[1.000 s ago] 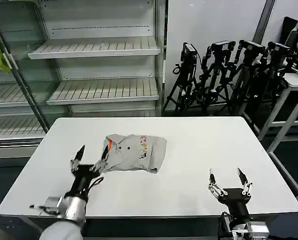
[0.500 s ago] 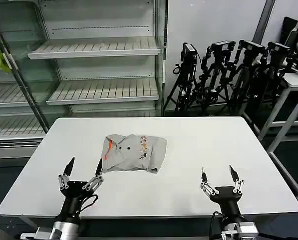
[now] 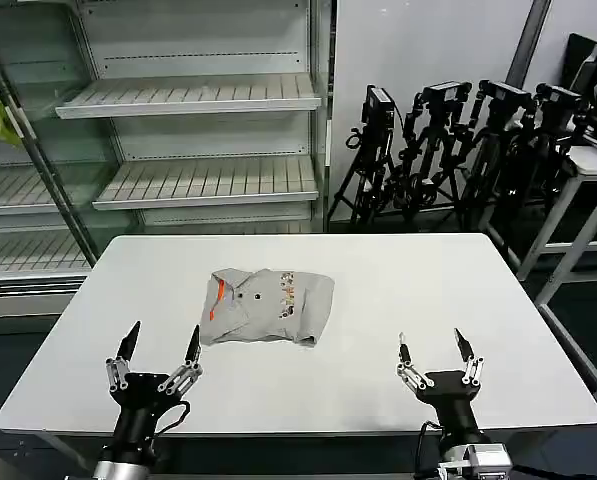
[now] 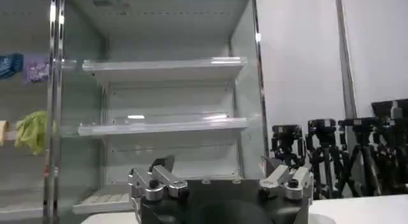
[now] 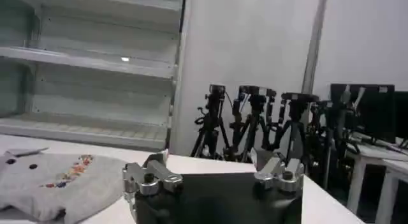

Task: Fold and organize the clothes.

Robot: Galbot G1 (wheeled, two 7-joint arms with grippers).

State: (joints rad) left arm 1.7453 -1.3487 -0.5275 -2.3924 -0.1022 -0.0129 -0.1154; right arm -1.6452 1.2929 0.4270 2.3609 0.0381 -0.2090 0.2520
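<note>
Even, bright overhead light; the glossy white rectangular table (image 3: 398,290) shows soft glare and faint shadows; wrist views slightly soft.

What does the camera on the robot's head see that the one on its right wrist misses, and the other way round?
Only the head view takes in the whole white table, the left claw open near its front edge, and the orange stripe on the folded grey clothes.

Only the right wrist view gives a low, side-on look across the tabletop, with the colourful chest print seen close.

Both share the folded clothes, the open right claw, the empty shelves and the tripods behind.
</note>
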